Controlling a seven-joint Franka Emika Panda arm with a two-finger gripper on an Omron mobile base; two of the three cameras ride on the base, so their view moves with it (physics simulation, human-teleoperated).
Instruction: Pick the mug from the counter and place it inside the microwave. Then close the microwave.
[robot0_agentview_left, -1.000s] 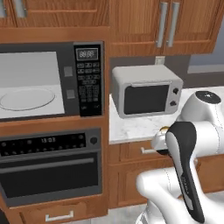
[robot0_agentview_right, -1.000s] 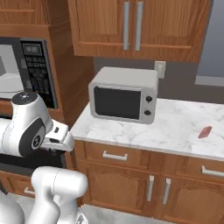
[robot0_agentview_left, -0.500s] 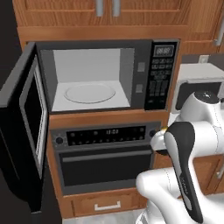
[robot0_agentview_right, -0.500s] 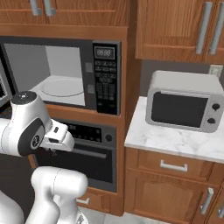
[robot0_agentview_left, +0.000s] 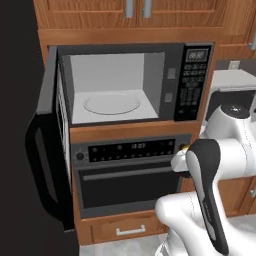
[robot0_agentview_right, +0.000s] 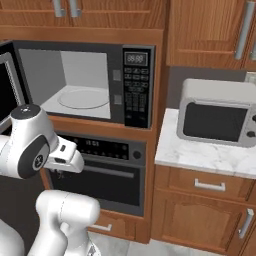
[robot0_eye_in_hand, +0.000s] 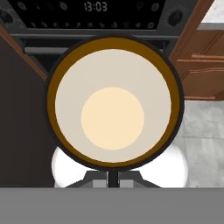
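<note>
mug | rigid, light, likely slick and breakable | your pincer is clamped tight at its rim | keep it upright toward the microwave

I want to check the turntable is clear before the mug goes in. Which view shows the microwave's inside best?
The left base view: the microwave faces it nearly square, door swung wide, the round turntable bare. The right base view shows the same cavity aslant, its right part cut off by the front frame. The hand view looks down into the mug instead.
</note>
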